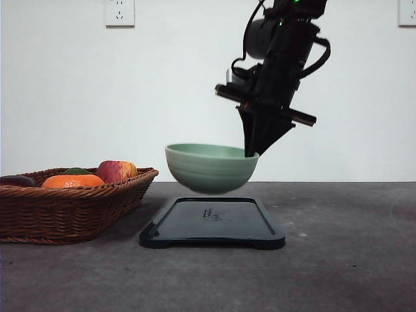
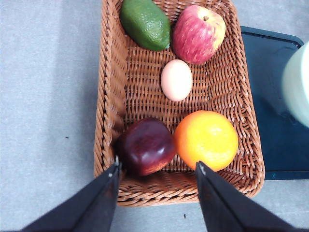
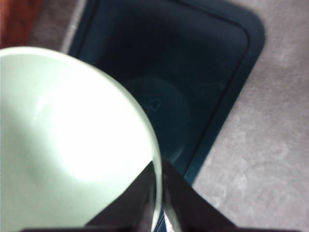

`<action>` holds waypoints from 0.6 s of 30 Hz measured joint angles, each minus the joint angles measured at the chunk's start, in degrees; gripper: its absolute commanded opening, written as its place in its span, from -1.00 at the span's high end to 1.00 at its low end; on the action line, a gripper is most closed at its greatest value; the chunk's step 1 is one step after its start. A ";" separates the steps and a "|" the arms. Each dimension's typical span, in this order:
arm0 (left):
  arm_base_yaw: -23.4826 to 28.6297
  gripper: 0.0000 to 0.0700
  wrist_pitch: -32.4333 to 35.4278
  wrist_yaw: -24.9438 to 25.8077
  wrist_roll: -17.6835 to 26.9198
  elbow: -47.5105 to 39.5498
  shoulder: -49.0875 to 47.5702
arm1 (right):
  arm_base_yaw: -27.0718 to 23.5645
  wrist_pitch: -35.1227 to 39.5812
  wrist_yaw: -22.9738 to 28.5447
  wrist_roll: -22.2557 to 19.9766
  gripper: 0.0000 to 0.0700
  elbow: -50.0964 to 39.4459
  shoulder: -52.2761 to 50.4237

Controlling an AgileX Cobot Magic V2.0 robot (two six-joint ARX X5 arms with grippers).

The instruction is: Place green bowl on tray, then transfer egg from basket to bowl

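Note:
The green bowl [image 1: 211, 168] hangs level a little above the dark tray [image 1: 214, 223], held by its right rim. My right gripper [image 1: 251, 152] is shut on that rim; up close its fingers [image 3: 181, 200] pinch the bowl's [image 3: 67, 140] edge over the tray [image 3: 193, 72]. The pale egg [image 2: 176, 79] lies in the middle of the wicker basket [image 2: 108, 96] [image 1: 39, 218], which sits left of the tray. My left gripper [image 2: 158, 168] is open above the basket's near end, over a dark red fruit [image 2: 145, 146] and an orange [image 2: 206, 140].
The basket also holds an avocado [image 2: 146, 23] and a red-yellow apple [image 2: 198, 34]. The grey tabletop [image 1: 344, 247] stretches right of the tray. Part of the bowl [image 2: 297, 82] and tray [image 2: 270, 106] lies beside the basket in the left wrist view.

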 measured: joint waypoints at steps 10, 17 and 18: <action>0.00 0.12 -0.02 0.00 0.00 0.00 0.02 | 0.08 2.00 2.77 0.93 1.00 0.00 2.99; 0.00 0.12 -0.02 0.00 0.00 0.00 0.02 | 0.66 2.02 2.76 1.23 1.00 0.03 4.52; 0.00 0.12 -0.03 0.00 0.00 0.00 0.02 | 0.68 1.99 2.75 1.33 1.00 0.04 4.91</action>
